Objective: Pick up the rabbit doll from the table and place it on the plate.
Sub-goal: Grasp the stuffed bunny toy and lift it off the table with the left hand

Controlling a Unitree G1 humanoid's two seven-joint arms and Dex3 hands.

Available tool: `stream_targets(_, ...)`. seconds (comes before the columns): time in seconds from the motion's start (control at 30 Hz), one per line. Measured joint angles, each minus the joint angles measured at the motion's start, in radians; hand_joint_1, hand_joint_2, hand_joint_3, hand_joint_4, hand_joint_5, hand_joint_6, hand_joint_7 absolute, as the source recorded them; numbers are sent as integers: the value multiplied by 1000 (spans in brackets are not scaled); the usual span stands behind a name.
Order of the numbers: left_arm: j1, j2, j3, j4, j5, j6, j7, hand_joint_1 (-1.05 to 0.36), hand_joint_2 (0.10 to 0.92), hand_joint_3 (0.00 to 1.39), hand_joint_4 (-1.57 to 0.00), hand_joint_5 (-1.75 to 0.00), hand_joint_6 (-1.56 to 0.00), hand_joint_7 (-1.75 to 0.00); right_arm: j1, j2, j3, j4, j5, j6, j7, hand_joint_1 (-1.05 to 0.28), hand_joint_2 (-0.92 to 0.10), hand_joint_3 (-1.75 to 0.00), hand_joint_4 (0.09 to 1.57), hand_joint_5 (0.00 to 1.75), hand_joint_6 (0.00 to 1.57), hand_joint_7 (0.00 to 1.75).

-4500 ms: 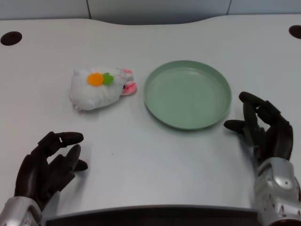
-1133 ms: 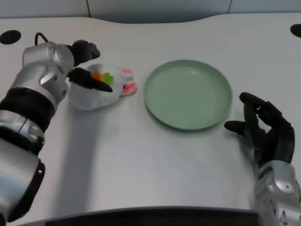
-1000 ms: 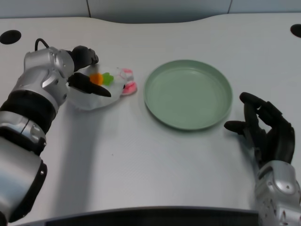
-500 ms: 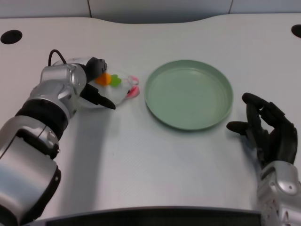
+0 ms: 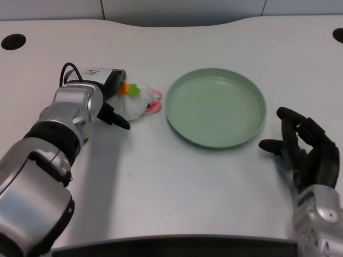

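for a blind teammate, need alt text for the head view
The robot's left hand is at a white rabbit doll just left of an empty green plate on a white table. Its right hand rests at the right edge.

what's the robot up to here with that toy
Its left hand is on the rabbit doll, coming from the left, beside the green plate. Whether it is gripping the doll cannot be told. The doll is still on the table. The plate holds nothing, so the doll is not yet placed.

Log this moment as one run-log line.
stage: reaching or grasping | left hand: at rabbit doll, grip unclear, doll left of plate | plate: bare | placement: not yet done
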Motion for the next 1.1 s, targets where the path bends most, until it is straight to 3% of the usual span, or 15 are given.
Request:
stream_targets(0.2,15,3,4,23,-1,-52,126,-697,845,0,-383,-139,-430,-64,-1,0,-1,2,-2,10,-3,-305,-921,-254,772,1073,787,461)
stream_targets(0.27,22,7,7,24,-1,-72,169,-544,847,2,-513,-226,-590,-131,-1,0,-1,4,-1,10,-2,-306,-921,-251,774,1073,789,461)
stream_targets(0.3,26,10,8,24,-1,-86,191,-483,856,1,-512,-412,-663,-163,-1,0,-2,5,1,10,-1,-306,-921,-249,776,1073,790,462)
stream_targets(0.37,38,16,15,24,-3,-116,239,-417,870,0,-424,-805,-684,-343,-1,1,-2,5,3,11,0,-309,-921,-246,778,1073,792,462)
stream_targets(0.4,42,18,18,24,-3,-127,259,-387,875,0,-426,-990,-651,-557,-1,1,-2,5,3,13,0,-312,-921,-243,777,1072,792,461)
stream_targets(0.5,46,21,20,24,-1,-154,308,-336,873,0,-506,-1255,-610,-912,-2,1,-3,5,3,14,0,-319,-921,-234,780,1073,795,459)
stream_targets(0.6,46,21,18,27,4,-157,315,-308,836,0,-643,-1480,-654,-1100,-4,1,-3,11,3,14,0,-334,-921,-221,783,1068,803,458)
stream_targets(0.77,44,19,14,30,8,-141,295,-329,798,6,-738,-1470,-662,-1148,-4,0,-6,16,3,14,0,-333,-921,-211,787,1065,809,454)
stream_targets(0.8,42,18,13,31,9,-136,285,-299,788,5,-682,-1558,-607,-1351,-4,0,-7,16,3,14,0,-330,-921,-214,784,1062,803,449)
stream_targets(0.9,32,17,4,31,11,-110,234,-269,802,8,-642,-1707,-618,-1462,-7,0,-14,21,10,14,2,-325,-921,-218,784,1062,808,448)
stream_targets(0.97,29,17,2,31,11,-107,221,-251,816,11,-638,-1736,-642,-1450,-10,-1,-17,24,17,14,3,-328,-921,-214,787,1064,812,449)
stream_targets(1.0,29,17,2,31,11,-107,217,-236,833,14,-616,-1653,-644,-1346,-12,-1,-18,29,17,14,4,-328,-921,-215,787,1064,809,446)
stream_targets(1.07,29,18,5,31,8,-107,200,-236,861,7,-659,-1273,-804,-799,-17,-5,-17,41,16,12,7,-325,-921,-231,783,1064,800,439)
stream_targets(1.1,28,18,8,30,6,-106,191,-233,870,4,-685,-1194,-884,-590,-17,-6,-17,43,15,10,9,-322,-921,-239,784,1065,800,438)
